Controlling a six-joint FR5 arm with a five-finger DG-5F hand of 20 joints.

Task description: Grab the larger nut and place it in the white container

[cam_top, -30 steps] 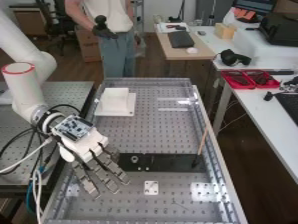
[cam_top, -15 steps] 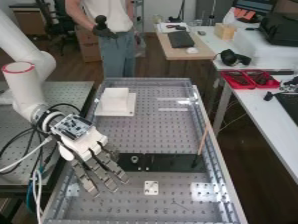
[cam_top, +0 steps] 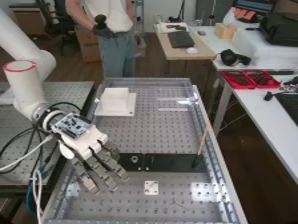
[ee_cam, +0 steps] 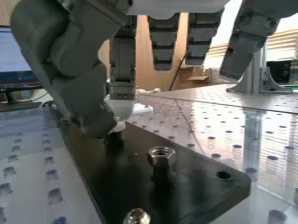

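Note:
The hand (cam_top: 85, 145) is at the left end of the black bar (cam_top: 176, 163), its straight fingers slanting down over it. Just right of the fingers stands the hex nut. Up the bench is the white container (cam_top: 116, 101). In the wrist view the hand (ee_cam: 74, 75) is only slightly open, with several fingers hanging straight. Its thumb tip is close beside a round metal part (ee_cam: 119, 127) and partly covers it; contact is unclear. Another round metal part (ee_cam: 161, 154) stands free on the bar, and a shiny metal top (ee_cam: 138, 217) shows nearer the camera.
A thin wooden stick (cam_top: 203, 142) stands near the bar's right end. Below the bar lies a small white plate (cam_top: 151, 187). Clear raised edges (cam_top: 211, 145) border the perforated bench. Cables (cam_top: 40, 172) hang beside the arm.
The fingertips have shifted slightly up the high view, and a little more of the thumb side shows by the bar. The hex nut and the white container have not moved.

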